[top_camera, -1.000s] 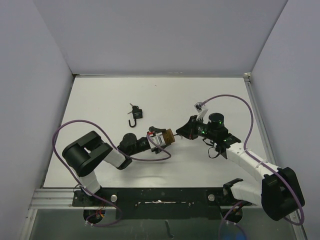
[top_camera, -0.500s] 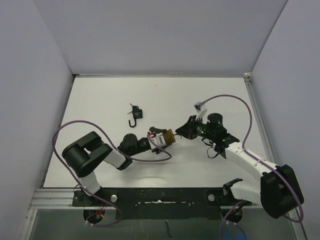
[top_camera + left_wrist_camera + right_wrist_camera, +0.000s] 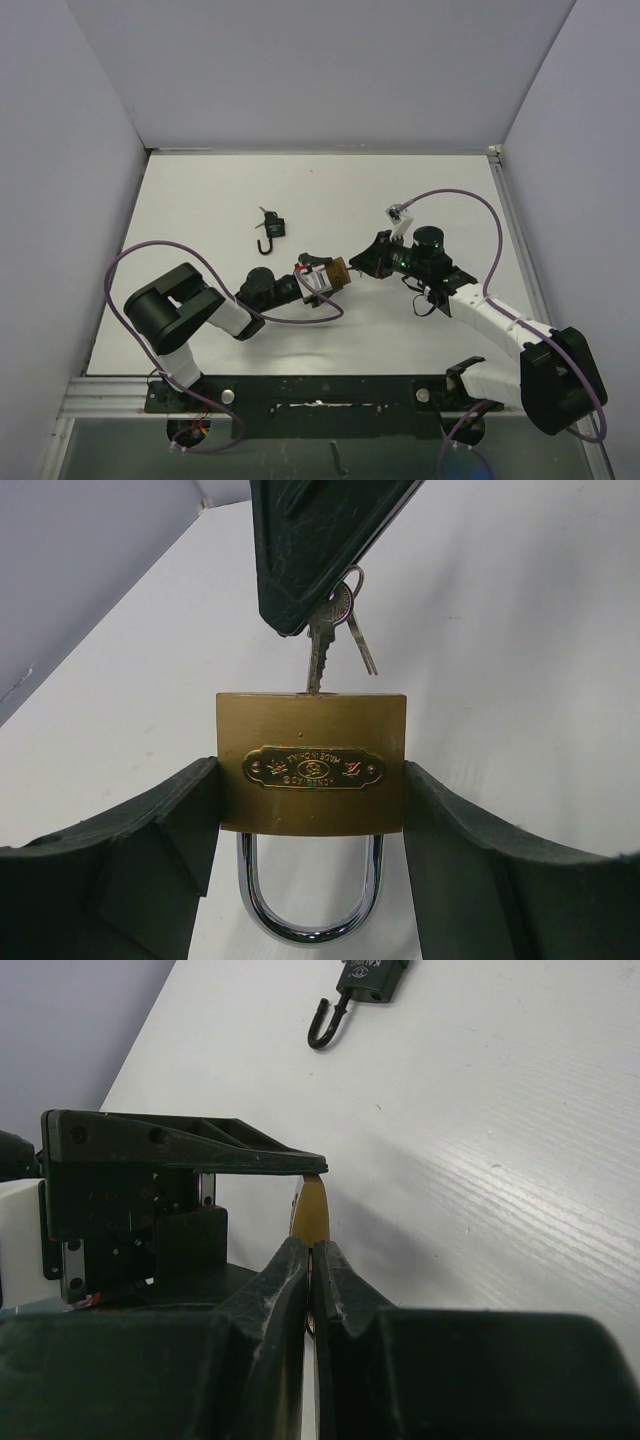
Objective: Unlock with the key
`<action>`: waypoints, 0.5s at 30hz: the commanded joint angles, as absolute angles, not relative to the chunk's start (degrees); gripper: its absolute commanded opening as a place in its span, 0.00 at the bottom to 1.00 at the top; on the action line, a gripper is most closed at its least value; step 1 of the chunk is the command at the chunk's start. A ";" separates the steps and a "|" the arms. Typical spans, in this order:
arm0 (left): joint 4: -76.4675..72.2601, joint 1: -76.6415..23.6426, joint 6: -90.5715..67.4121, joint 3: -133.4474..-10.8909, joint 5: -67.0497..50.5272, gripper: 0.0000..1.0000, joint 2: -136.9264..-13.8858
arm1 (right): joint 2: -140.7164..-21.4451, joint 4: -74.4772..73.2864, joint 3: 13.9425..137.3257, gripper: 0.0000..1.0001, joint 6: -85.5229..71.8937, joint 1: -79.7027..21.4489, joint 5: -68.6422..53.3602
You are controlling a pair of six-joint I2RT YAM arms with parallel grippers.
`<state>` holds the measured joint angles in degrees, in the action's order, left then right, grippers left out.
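My left gripper (image 3: 312, 820) is shut on a brass padlock (image 3: 312, 762), clamping its body from both sides, its steel shackle (image 3: 310, 900) closed and pointing toward the wrist. In the top view the padlock (image 3: 338, 270) sits between the two arms at table centre. My right gripper (image 3: 312, 1256) is shut on a silver key (image 3: 320, 652) whose blade is in the keyhole on the padlock's far face. A second key on the same ring hangs beside it. From the right wrist I see the padlock edge-on (image 3: 310, 1212) just past my fingertips.
A small black padlock (image 3: 270, 229) with an open shackle and its key lies on the white table (image 3: 330, 190) at the back left; it also shows in the right wrist view (image 3: 362, 982). Grey walls enclose the table on three sides.
My right arm has shifted slightly left toward the padlock. The left arm and padlock have stayed put.
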<state>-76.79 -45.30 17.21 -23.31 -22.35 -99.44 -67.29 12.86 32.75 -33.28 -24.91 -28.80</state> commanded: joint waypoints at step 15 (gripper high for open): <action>-86.84 -45.53 11.93 -28.04 -20.79 0.00 -95.13 | -67.74 13.22 33.48 0.00 -28.79 -26.74 -27.18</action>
<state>-76.01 -45.39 13.61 -23.68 -20.60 -98.98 -67.37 13.39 32.75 -30.81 -25.93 -27.31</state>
